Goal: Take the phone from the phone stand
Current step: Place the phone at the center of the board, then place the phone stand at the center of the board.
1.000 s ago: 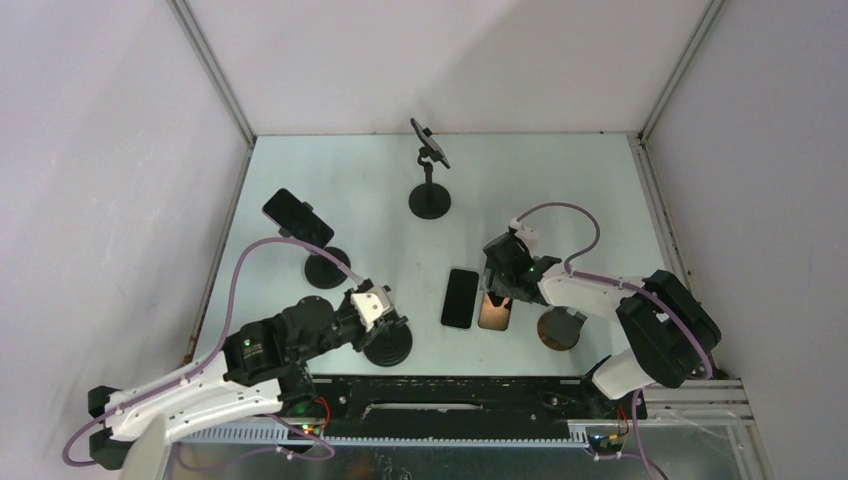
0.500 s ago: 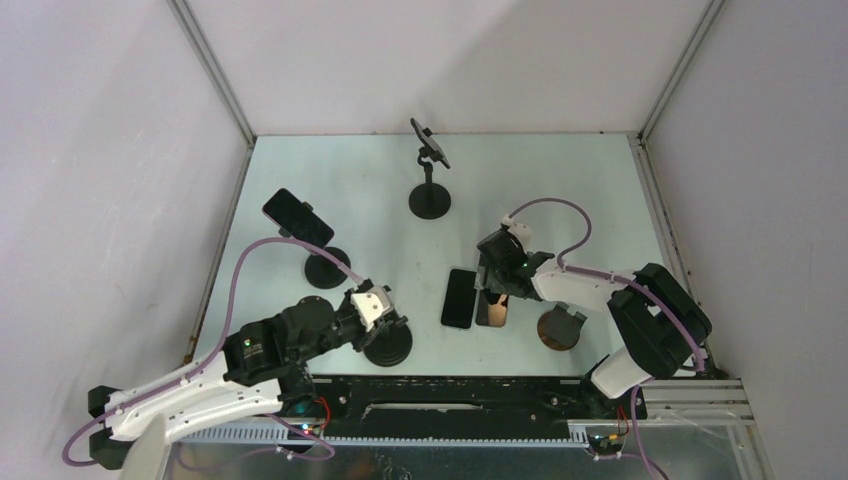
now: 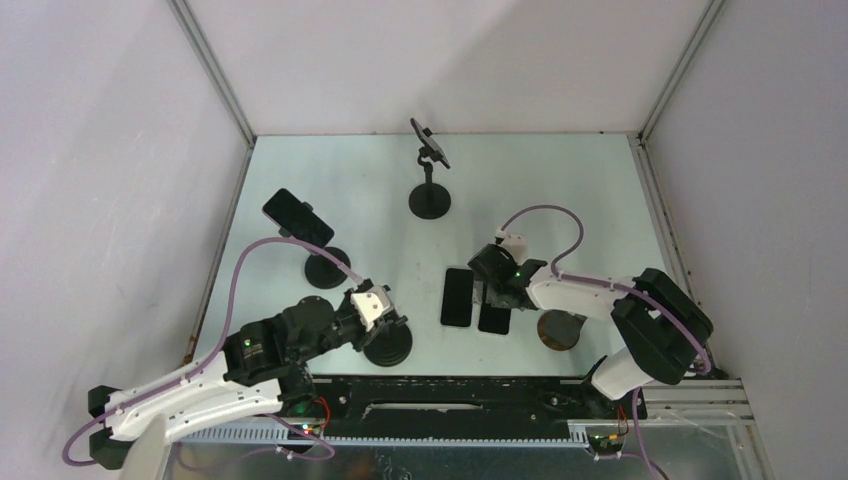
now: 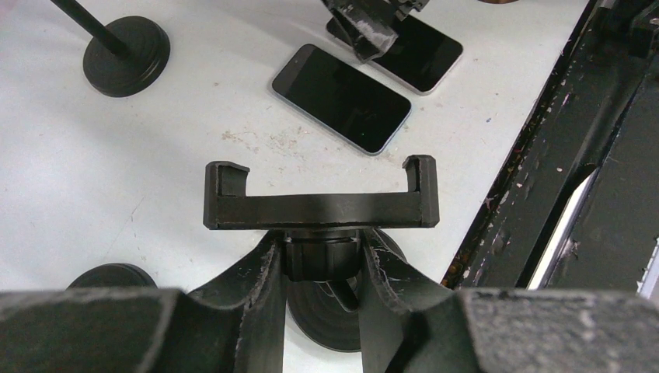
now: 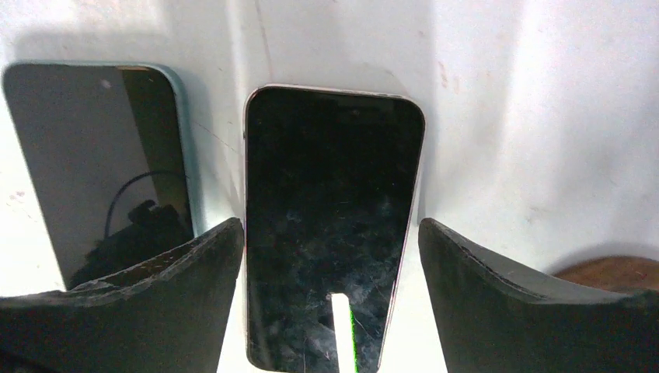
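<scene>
Black phone (image 5: 334,179) lies flat, ungripped, between wide-spread fingers of the right gripper (image 5: 330,237), a second phone (image 5: 93,155) just beside; left gripper (image 4: 320,260) pinches an empty phone stand (image 4: 319,208); two loaded stands (image 3: 431,200) farther out likely await unloading.

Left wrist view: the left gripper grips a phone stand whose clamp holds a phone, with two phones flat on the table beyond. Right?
No: in the left wrist view the phone stand has an empty clamp. The left gripper does grip it, and the near phone and far phone lie flat on the table beyond.
</scene>
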### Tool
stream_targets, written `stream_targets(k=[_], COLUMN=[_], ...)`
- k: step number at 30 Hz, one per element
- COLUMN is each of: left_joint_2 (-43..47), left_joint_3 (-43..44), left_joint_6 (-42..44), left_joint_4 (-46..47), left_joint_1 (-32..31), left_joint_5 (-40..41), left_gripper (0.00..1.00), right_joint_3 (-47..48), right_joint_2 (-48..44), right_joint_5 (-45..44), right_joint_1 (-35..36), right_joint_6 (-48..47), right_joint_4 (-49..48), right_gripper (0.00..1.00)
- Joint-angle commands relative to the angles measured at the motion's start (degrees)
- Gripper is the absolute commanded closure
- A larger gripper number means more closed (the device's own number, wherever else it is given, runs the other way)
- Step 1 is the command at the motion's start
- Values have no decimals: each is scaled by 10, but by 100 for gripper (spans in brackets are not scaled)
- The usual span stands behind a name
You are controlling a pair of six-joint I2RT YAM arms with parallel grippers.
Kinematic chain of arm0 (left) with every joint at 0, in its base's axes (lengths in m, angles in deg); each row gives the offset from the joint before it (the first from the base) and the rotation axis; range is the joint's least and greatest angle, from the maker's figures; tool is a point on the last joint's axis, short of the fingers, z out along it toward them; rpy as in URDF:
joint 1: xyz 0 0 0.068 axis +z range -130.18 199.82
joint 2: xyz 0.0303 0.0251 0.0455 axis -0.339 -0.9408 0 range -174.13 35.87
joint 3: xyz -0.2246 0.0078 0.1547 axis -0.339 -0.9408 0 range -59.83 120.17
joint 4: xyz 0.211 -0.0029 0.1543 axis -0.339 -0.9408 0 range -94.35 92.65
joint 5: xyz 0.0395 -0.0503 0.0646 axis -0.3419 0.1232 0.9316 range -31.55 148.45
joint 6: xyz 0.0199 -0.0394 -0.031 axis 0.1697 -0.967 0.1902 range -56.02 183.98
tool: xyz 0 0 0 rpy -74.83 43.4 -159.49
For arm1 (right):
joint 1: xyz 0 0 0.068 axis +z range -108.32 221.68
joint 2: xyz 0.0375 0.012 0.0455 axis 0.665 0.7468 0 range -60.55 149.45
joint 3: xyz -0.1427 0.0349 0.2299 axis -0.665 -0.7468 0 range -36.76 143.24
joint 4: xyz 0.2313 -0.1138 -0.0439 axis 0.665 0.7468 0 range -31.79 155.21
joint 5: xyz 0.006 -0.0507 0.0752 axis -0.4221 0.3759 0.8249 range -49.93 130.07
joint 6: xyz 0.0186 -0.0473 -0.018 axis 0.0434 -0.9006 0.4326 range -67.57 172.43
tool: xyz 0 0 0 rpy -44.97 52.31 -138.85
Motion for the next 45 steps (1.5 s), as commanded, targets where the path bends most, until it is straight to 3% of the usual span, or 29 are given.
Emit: stream_targets(k=[1,6,12,15,22,27,35,40,45], left_joint_2=[1,13,-28,-72,-207,-374,-594,-722,-832], left_joint_3=[9,20,72,101,193,303,499,597,684], left_joint_6=[-2,9,61,72,49,51,29,69,84], left_joint_4=[32,71,126,160,273,322,380,349,311], left_joint_1=[0,0,22,58,229,266,261,235,224], left_joint_5=[21,51,56,9,-180,-242,-382,-382,-366], left_gripper=[100,100,100,100,100,100,100,99,98], right_joint_3=[-5,-5,-6,-6,-6,-11,-77,-87,-63], right_joint_2=[-62,-185,-295,-320,-345,-364,-352,-266,-198], right_joint_5=[-26,1,-5,-39,-101,-198,-222,-259,-253], right_joint_1=[10,62,129,160,257,364,496,533,537], right_joint_6=[-5,-122,-153,-135,-69,25,143,217,205], right_joint_4=[71,32,14,33,94,161,154,144,136], right_gripper=[16,15,13,13,12,12,12,12,12])
